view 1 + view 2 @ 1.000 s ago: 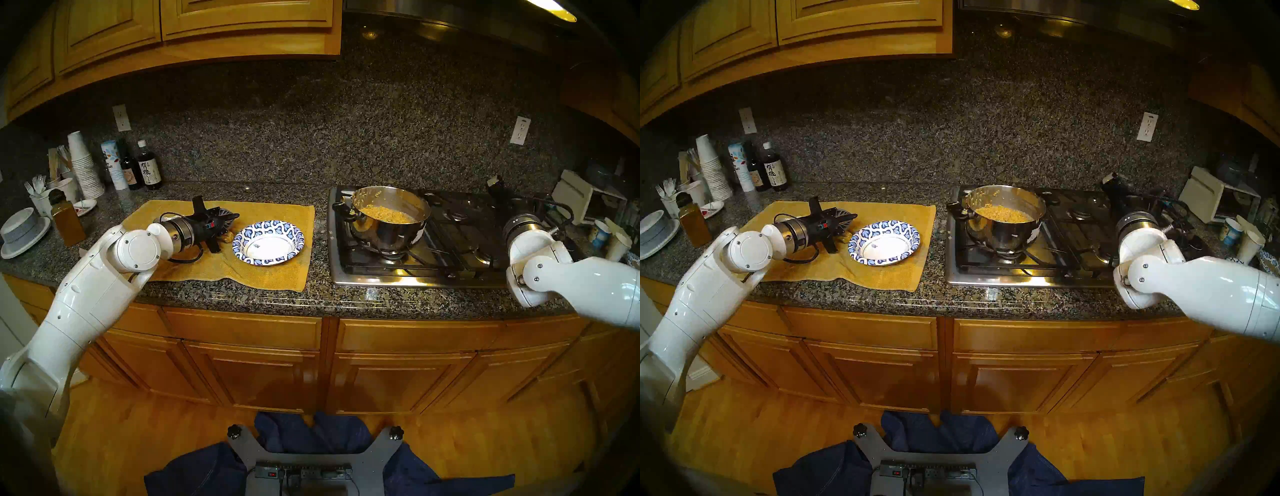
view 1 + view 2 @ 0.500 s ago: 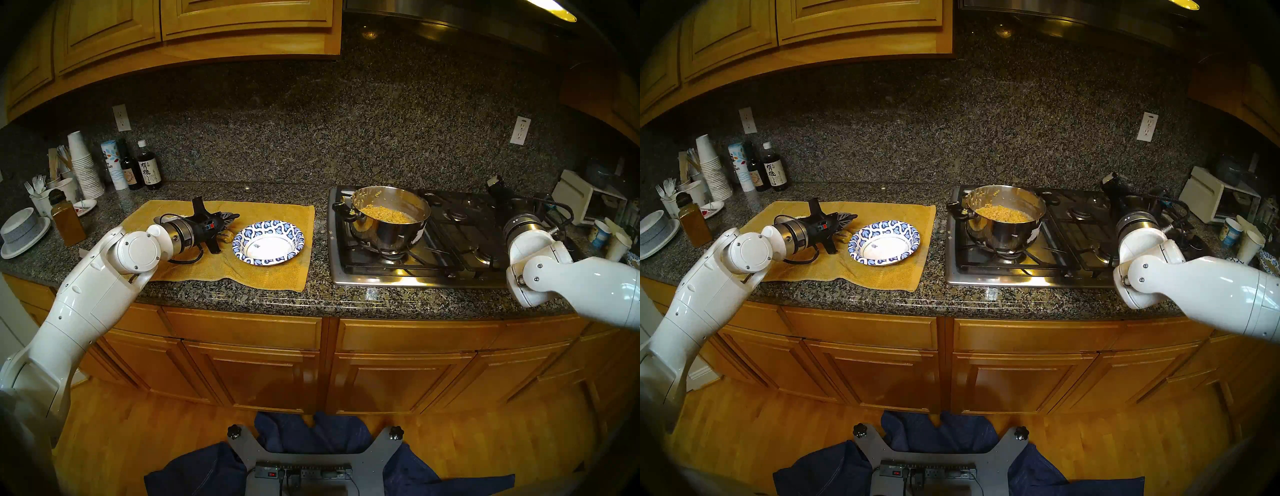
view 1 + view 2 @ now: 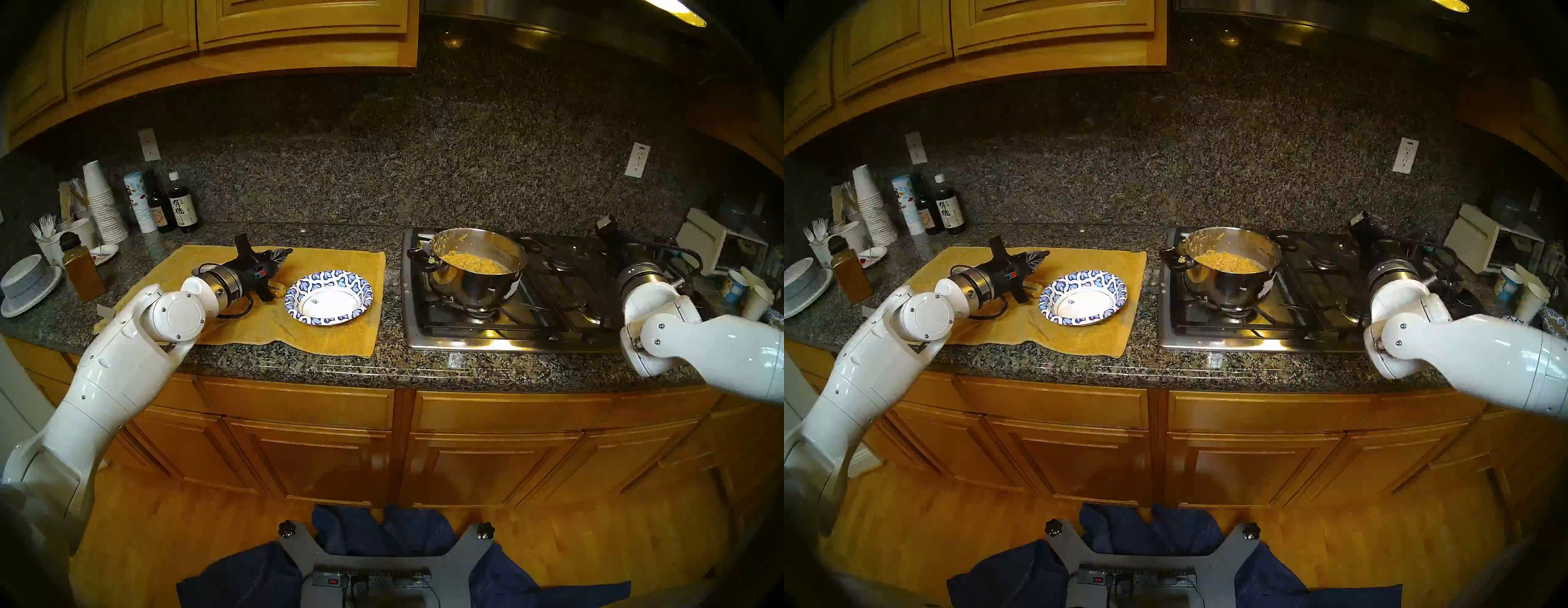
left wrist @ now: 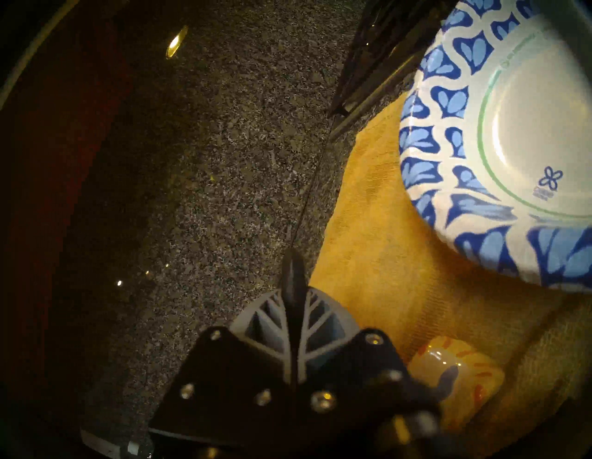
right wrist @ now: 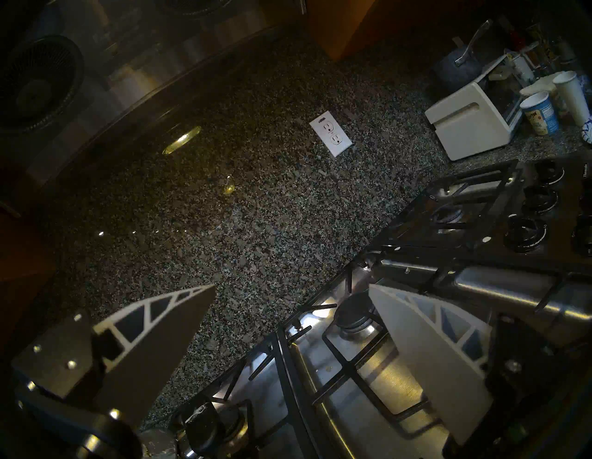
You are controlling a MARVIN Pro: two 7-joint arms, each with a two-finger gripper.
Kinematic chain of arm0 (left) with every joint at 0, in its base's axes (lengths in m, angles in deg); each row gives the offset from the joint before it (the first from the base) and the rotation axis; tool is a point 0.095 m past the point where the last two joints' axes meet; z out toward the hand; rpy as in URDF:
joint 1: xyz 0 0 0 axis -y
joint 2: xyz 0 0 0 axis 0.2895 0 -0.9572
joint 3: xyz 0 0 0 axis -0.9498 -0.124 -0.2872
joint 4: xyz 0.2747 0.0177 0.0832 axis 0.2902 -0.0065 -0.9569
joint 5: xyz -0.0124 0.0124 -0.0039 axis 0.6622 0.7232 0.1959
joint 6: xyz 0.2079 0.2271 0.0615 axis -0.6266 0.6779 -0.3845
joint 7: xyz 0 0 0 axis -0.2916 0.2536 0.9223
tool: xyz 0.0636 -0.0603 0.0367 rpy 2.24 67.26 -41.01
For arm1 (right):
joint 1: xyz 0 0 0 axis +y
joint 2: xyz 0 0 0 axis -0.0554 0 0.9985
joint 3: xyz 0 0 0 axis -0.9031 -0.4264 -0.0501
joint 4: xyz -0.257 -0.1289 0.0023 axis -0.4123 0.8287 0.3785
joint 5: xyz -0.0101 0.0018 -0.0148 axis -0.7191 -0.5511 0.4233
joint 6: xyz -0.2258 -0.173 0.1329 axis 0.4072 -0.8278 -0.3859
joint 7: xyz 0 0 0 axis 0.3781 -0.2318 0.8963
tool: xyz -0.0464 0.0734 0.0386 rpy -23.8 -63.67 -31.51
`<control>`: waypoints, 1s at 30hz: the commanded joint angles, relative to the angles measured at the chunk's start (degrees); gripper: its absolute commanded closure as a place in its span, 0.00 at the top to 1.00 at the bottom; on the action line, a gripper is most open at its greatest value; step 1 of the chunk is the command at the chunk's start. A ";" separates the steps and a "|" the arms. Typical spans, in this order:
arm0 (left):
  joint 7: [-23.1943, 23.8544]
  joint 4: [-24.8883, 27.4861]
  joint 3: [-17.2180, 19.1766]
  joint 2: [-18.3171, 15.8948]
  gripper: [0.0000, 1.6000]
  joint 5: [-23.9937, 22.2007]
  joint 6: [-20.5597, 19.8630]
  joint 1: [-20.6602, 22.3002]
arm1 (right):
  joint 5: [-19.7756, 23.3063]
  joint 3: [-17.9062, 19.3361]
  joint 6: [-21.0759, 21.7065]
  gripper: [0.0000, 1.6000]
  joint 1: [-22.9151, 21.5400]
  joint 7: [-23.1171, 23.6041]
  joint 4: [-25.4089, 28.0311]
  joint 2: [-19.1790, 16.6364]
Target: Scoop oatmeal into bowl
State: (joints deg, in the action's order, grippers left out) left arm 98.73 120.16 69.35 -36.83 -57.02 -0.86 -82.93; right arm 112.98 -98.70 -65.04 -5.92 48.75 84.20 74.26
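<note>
My left gripper (image 3: pixel 281 256), lower left of centre, is clamped on a thin dark handle (image 4: pixel 293 275); which tool it belongs to, I cannot tell. The empty bowl (image 3: pixel 329 278) lies just right of it. The oatmeal (image 3: pixel 471 261) sits in the pot (image 3: pixel 475 288) farther right. My right gripper (image 5: pixel 292 287) stands wide, empty

Warm, dim kitchen light falls from a hood lamp (image 3: pixel 679 10) at the top right, leaving the cabinets amber and the backsplash (image 3: pixel 382 170) dark and grainy. The pot (image 3: pixel 479 284) and stove (image 3: pixel 500 335) throw bright glare. All four views bend straight lines and fade into a black rim. In the left wrist view the bowl (image 4: pixel 432 154) is well exposed and sharp, the near black mount (image 4: pixel 256 384) blurred, the left side almost black. The right wrist view is dark, with one lamp reflection (image 5: pixel 181 139) on the stone.
</note>
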 commanded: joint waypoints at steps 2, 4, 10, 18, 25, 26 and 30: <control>-7.83 2.48 1.98 0.88 0.00 4.25 0.49 1.37 | -0.69 1.55 -0.27 1.00 -1.74 0.41 -0.05 0.14; -8.75 2.62 2.02 0.97 0.00 4.75 0.46 1.20 | -0.70 1.55 -0.27 1.00 -1.74 0.41 -0.05 0.14; -12.32 2.64 2.05 1.66 0.00 6.69 0.96 0.98 | -0.71 1.55 -0.27 1.00 -1.75 0.41 -0.05 0.14; -15.10 2.45 2.12 3.26 0.00 7.87 1.77 1.97 | -0.68 1.55 -0.27 1.00 -1.74 0.41 -0.05 0.14; -14.62 4.79 2.10 6.47 0.00 5.22 2.40 2.79 | -0.61 1.53 -0.29 1.00 -1.71 0.42 -0.06 0.16; -14.45 5.21 2.03 7.07 0.00 4.74 2.44 2.93 | -0.60 1.52 -0.29 1.00 -1.70 0.42 -0.06 0.16; -13.46 6.93 1.30 9.32 0.00 2.66 3.03 3.74 | -0.56 1.51 -0.30 1.00 -1.69 0.42 -0.06 0.17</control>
State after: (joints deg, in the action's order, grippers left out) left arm 85.50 122.65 69.97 -31.50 -51.10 1.20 -83.33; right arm 113.02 -98.72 -65.04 -5.92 48.76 84.20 74.27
